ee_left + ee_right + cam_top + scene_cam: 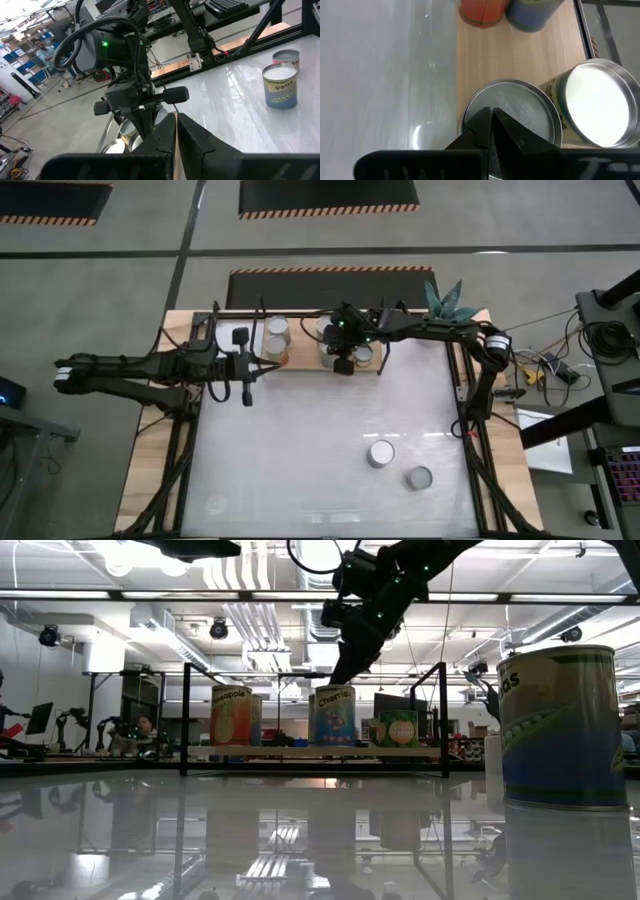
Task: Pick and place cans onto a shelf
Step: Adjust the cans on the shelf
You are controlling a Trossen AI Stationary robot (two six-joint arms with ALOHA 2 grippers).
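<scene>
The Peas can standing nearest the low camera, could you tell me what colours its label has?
Blue with green peas, on the Peas can; the low view shows it best.

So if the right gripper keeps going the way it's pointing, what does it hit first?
Most likely the silvery lid of the can directly beneath the right gripper on the shelf; the gap between them is unclear.

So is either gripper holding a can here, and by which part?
Neither. The right gripper hangs shut over a can on the shelf, gripping nothing. The left gripper is shut and empty beside the shelf.
</scene>
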